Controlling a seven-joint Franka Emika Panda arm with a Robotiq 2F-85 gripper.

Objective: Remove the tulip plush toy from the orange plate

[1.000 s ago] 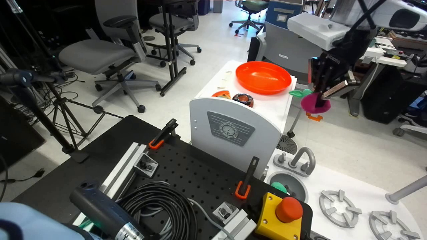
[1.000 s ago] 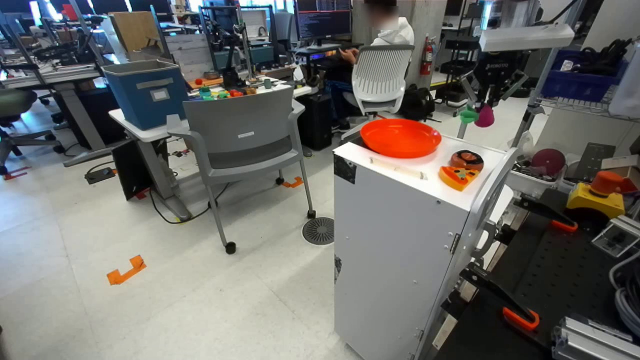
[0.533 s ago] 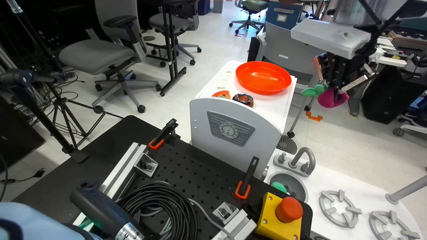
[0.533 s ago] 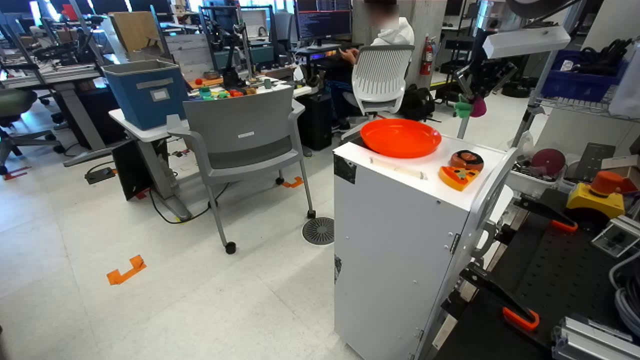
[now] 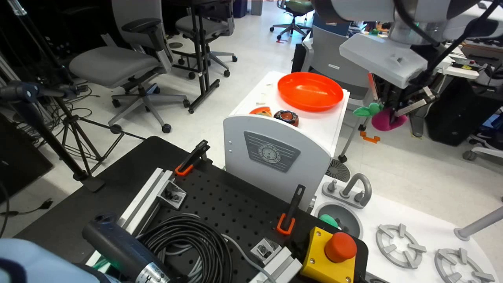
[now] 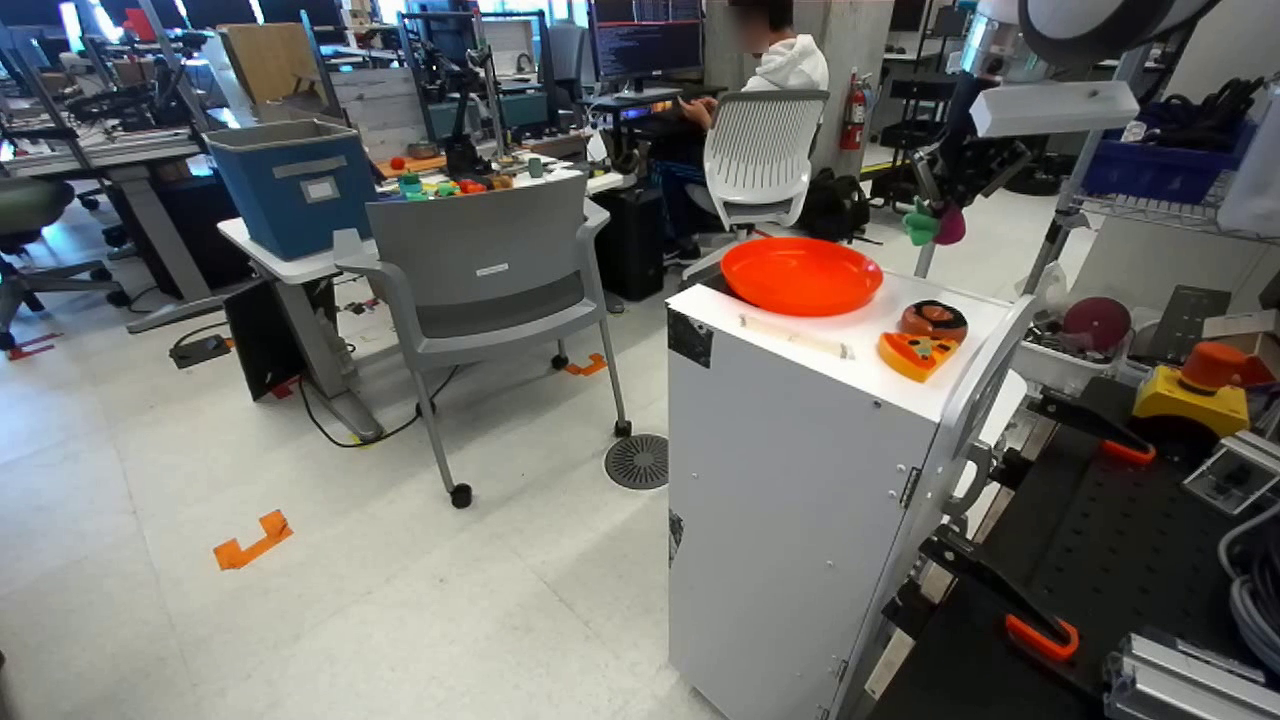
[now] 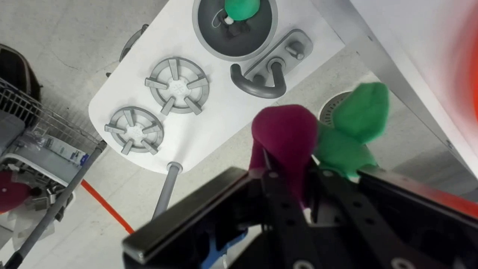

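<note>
Robot arm [image 5: 430, 10]: enters between 1 and 2 o'clock in both exterior views; compared with one second earlier, its wrist has turned and the tulip plush toy [image 5: 380, 121] stands farther toward 3 o'clock in an exterior view, well apart from the orange plate [image 5: 310, 90]. Removal may be judged complete, setting down not.
Tabletop [image 5: 320, 122]: white; bears the plate, a pizza slice [image 5: 262, 111] and a brown ring [image 5: 286, 116], none displaced over that second.
Blue bin [image 6: 290, 215]: about 10 o'clock in an exterior view; contents hidden below its rim.
Orange plate: shallow, resting level on the tabletop between 1 and 2 o'clock in an exterior view; the toy is outside its rim.
Sink [image 7: 239, 46]: 12 o'clock in the wrist view; contains a green lump [image 7: 242, 7] and dark pieces [image 7: 237, 30] too unclear to name.
Fingers [image 7: 278, 192]: between 5 and 6 o'clock in the wrist view, clamped on the toy's magenta body.
Tulip plush toy: held in the air, between 3 and 4 o'clock of the plate in an exterior view; green part toward 3 o'clock in the wrist view, with floor [image 7: 220, 160] behind. Being soft, it should tolerate the squeeze; release here might drop it to the floor.
Pizza slice: about 8 o'clock of the plate in an exterior view.
Brown ring: just beside the slice, nearer 7 o'clock.
</note>
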